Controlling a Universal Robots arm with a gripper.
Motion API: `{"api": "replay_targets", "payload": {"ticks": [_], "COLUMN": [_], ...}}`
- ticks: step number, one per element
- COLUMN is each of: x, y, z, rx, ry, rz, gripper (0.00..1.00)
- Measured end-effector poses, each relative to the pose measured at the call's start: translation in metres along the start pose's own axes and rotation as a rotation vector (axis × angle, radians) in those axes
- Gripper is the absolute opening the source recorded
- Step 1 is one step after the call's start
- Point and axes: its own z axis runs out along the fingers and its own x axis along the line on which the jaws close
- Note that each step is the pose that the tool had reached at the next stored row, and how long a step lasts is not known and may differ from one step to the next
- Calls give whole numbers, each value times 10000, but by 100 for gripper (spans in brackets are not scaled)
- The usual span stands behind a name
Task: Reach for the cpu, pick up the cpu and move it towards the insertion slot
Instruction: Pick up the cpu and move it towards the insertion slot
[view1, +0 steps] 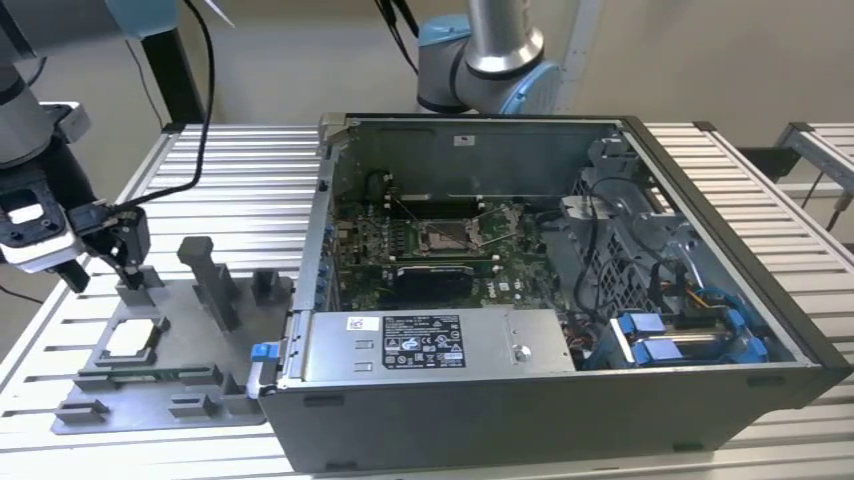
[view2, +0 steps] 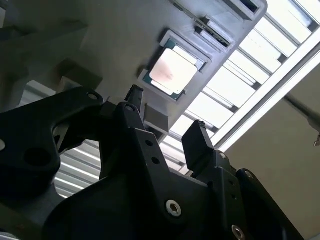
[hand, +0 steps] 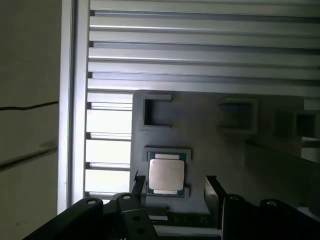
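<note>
Here, at the exterior view's left, the pincer (view1: 102, 270) hovers released over the far end of a grey fixture plate (view1: 167, 345) on the slatted tabletop (view1: 214, 170), its two black fingers spread with nothing between them. Just beside it on that plate the cpu (view1: 130, 340) lies flat in a square pocket, silvery lid up, not touched by the fingers. In the first wrist view the cpu (hand: 166, 174) appears in the gap between the spread fingers (hand: 212, 187), beyond their tips. Further toward the exterior view's right stands an open computer case (view1: 534, 420), and on its green motherboard (view1: 367, 250) is the insertion slot (view1: 447, 237), well apart from the cpu. The chip looks thin, stiff and light. Its smooth lid probably offers little friction and its underside is likely delicate, so two opposite edges seem the place to take hold. That underside is hidden. How much edge the pocket's raised lips leave free is hard to make out, and whether the slot's frame stands open is too small to tell.
</note>
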Motion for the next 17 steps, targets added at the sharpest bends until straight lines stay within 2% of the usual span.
{"api": "replay_targets", "payload": {"ticks": [8, 17], "x": [0, 0], "y": [-3, -3], "z": [63, 72], "rx": [0, 0], "ry": [0, 0], "rz": [0, 0], "gripper": [100, 100]}}
